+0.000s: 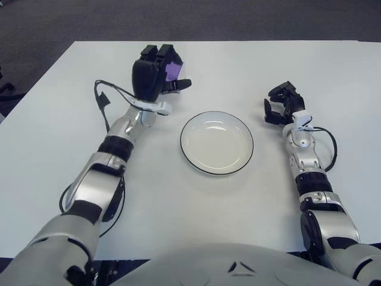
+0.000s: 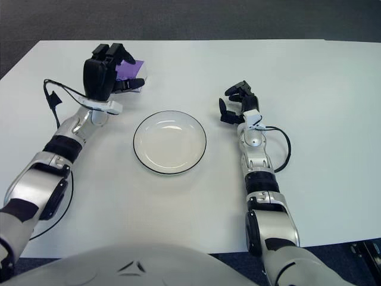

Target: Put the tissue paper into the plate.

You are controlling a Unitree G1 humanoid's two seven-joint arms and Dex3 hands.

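Note:
A small purple tissue pack (image 1: pixel 174 70) lies on the white table, up and left of the plate. My left hand (image 1: pixel 162 68) is over it and hides most of it. The fingers reach past the pack's far edge and the thumb (image 1: pixel 182 84) sticks out to the right along its near side. The fingers are spread and I see no closed hold on the pack. The white plate (image 1: pixel 217 143) with a dark rim stands empty in the middle. My right hand (image 1: pixel 278 107) shows to the right of the plate, fingers loosely curled and holding nothing.
A black cable (image 1: pixel 105 102) loops beside my left wrist. The table's far edge (image 1: pixel 238 41) runs just behind the tissue pack, with dark floor beyond it. The white tabletop (image 1: pixel 214 202) stretches in front of the plate.

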